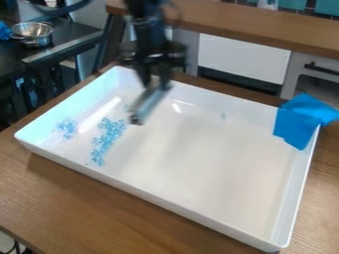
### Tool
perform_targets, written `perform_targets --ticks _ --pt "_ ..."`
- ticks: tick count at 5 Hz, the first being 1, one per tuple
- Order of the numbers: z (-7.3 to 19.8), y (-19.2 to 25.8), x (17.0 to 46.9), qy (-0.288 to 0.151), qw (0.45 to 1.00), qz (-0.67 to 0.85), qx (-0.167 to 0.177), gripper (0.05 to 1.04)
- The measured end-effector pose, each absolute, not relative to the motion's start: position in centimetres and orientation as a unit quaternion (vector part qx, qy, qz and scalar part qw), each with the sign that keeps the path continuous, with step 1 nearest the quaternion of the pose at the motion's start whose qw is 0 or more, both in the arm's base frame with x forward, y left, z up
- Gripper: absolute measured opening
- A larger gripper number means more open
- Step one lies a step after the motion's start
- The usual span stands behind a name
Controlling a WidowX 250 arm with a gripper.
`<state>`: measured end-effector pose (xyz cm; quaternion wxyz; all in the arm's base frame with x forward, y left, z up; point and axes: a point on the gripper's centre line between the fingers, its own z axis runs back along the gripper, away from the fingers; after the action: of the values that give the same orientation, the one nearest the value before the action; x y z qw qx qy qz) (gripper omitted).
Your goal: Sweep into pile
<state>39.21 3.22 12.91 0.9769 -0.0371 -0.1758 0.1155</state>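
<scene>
Seemed partway done, with larger cluster [108,135] and smaller cluster [67,127] unmerged inside tray [165,199]; gripped blurred tool [148,102] in fingers [163,78] above tray.

From here, my gripper [155,79] holds a tool [149,101] over the tray [165,203]; beads [107,136] lie in its left part, cloth [296,124] over its far-right corner.

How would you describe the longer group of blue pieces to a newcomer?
Find the white tray on the wooden table. Near its image-left end lie pale blue pieces. Choose the long trail, nearer the tray's middle than the small clump.
</scene>
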Motion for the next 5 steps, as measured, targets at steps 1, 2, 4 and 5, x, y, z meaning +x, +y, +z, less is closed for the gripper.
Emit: perform_targets --ticks 1,2,4,5 --pt "11.0 -1.2 40.5 -0.156 0.982 0.099 -0.032 0.333" --pt "8.9 -4.7 42.1 -0.159 0.984 0.077 -0.016 0.333" --pt "7.6 -6.4 44.6 -0.173 0.982 0.077 -0.004 0.333" --pt "7.0 -6.3 45.5 -0.173 0.981 0.085 0.001 0.333"
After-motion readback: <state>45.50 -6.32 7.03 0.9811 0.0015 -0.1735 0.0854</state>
